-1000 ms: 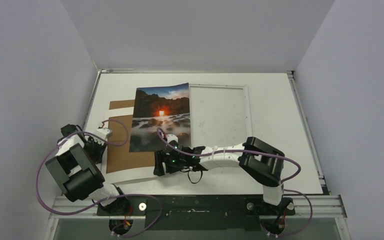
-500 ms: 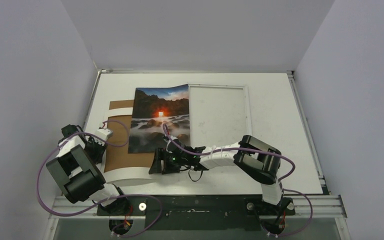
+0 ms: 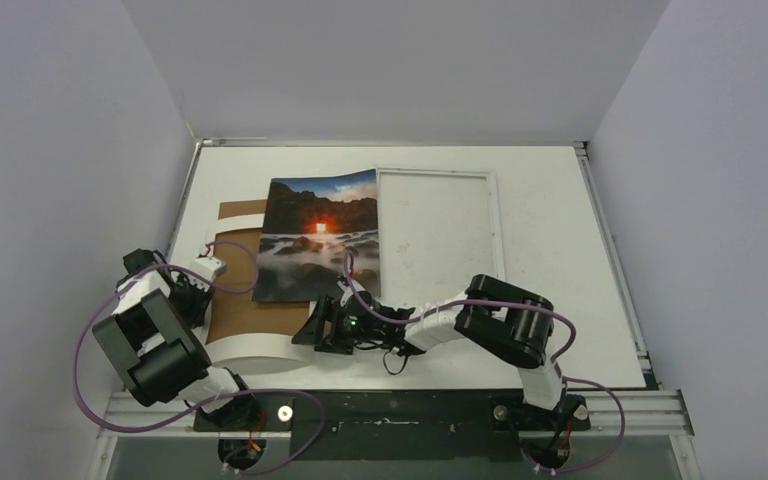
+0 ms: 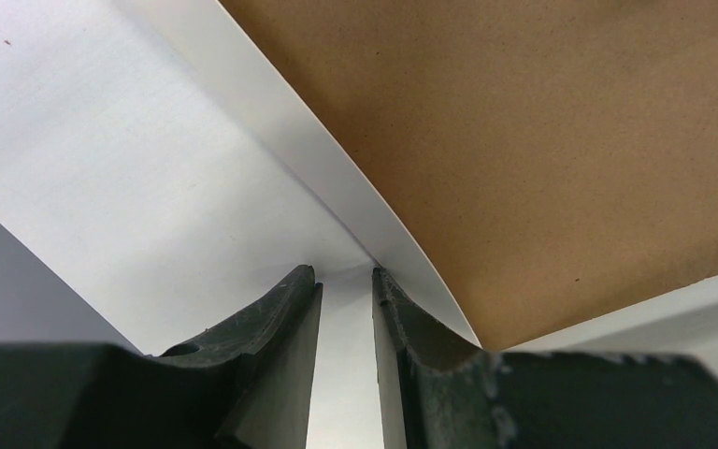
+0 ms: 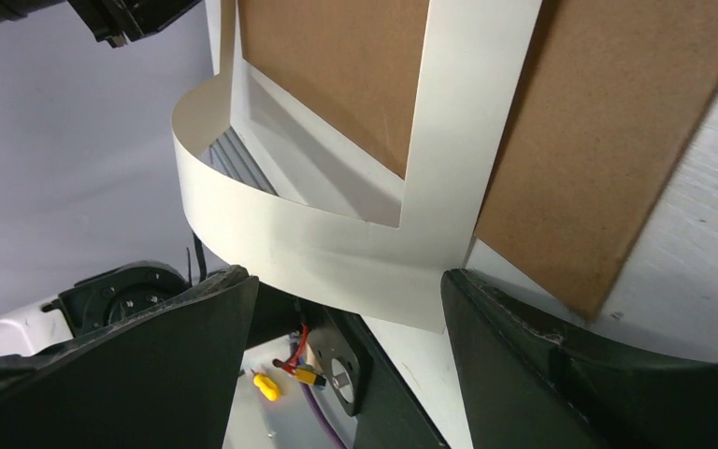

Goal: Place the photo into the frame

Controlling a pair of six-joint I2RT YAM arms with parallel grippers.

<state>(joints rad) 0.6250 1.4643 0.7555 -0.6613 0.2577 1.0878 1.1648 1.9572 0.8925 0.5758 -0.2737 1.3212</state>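
Observation:
The photo (image 3: 317, 240) lies flat at mid-table. It overlaps the brown backing board (image 3: 248, 305) on its left and the left edge of the white frame (image 3: 493, 215) on its right. A white mat (image 3: 258, 346) over the board curls up at its near edge. My left gripper (image 3: 200, 284) sits at the mat's left edge. Its jaws are nearly together, and the mat (image 4: 271, 140) runs into the narrow gap. My right gripper (image 3: 315, 330) is open. Its fingers (image 5: 524, 365) stand on either side of the mat's near corner (image 5: 374, 271), not touching it.
The table's near edge and the black base rail (image 3: 400, 405) lie just on the near side of the right gripper. Grey walls close in the table on the left, back and right. A purple cable (image 3: 230, 262) loops over the board.
My right gripper has moved left along the near edge, up to the curled corner of the mat. The left arm and frame have stayed put; the photo has shifted slightly left.

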